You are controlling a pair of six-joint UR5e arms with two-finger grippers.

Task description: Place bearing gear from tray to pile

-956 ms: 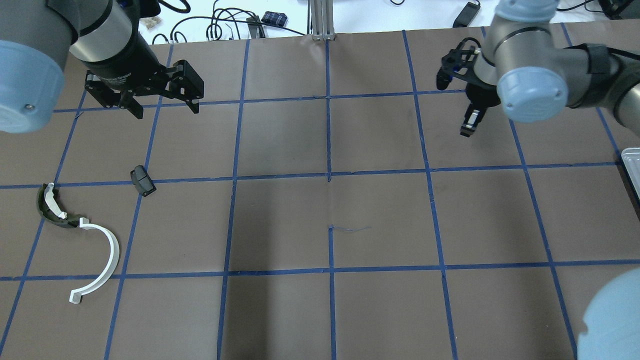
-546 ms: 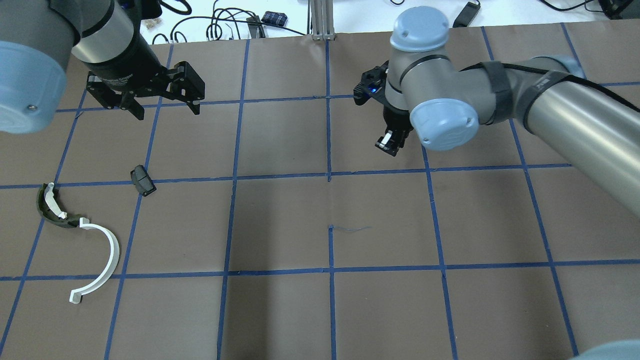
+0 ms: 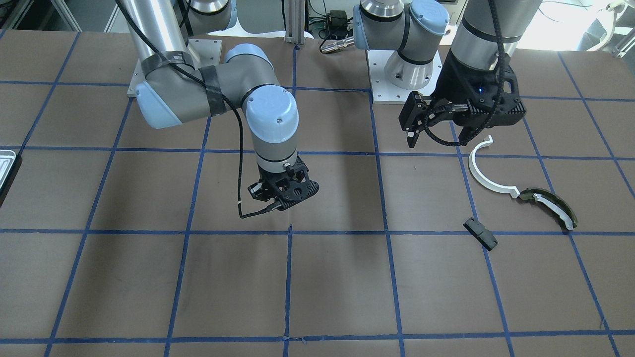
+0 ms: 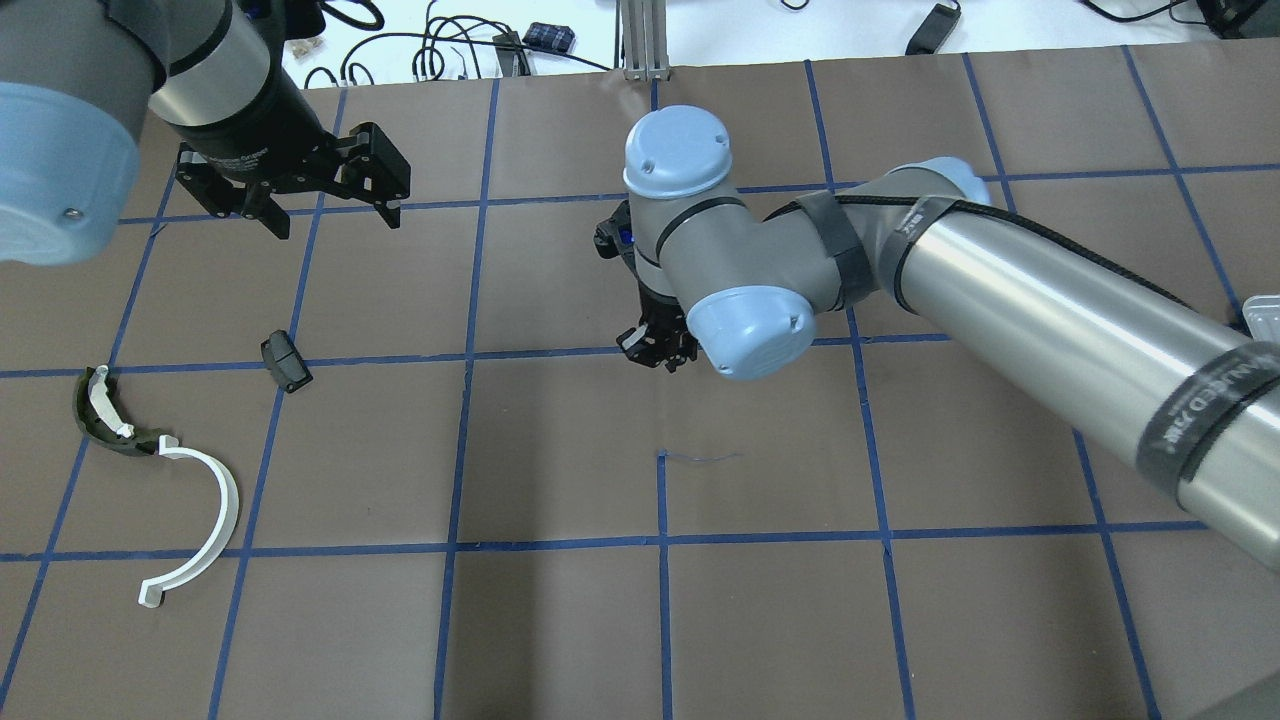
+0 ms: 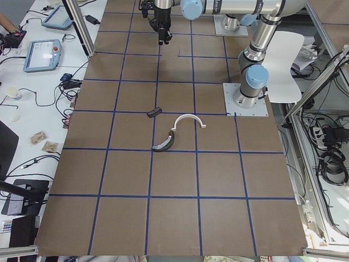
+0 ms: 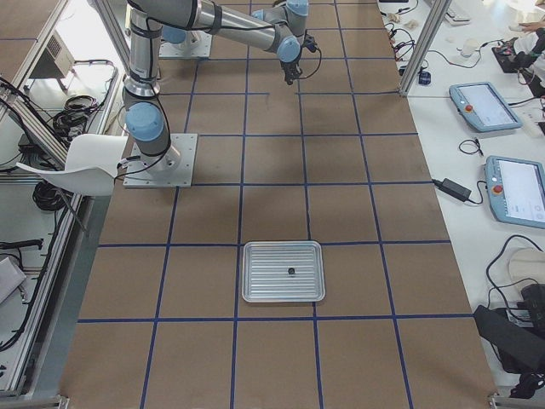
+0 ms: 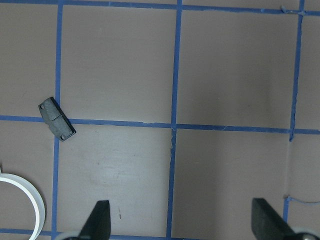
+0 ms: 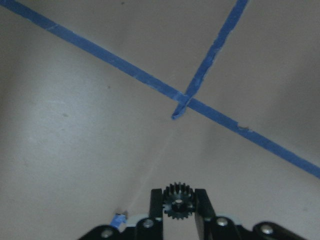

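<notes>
Black toothed bearing gear [image 8: 176, 202]: one, pinched at fingertips of right gripper [image 4: 658, 350], above mid-table, well apart from pile [image 4: 120, 442]. Left gripper [image 4: 333, 220]: fingers spread, empty. Risk: shallow tooth-edge grip, gear may slip in transit or roll on release. Count: pile parts three — white arc [image 4: 225, 500], olive curved piece [image 4: 88, 425], black block [image 4: 285, 362]; tray [image 6: 283, 245] one, holding one dark speck [image 6: 290, 271], unidentifiable.

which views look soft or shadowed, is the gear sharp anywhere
Right wrist view: the gear is sharp, the table beyond it soft with a pale wash; overhead view: broad dark shadow bands across the table; left wrist view: crisp.
</notes>
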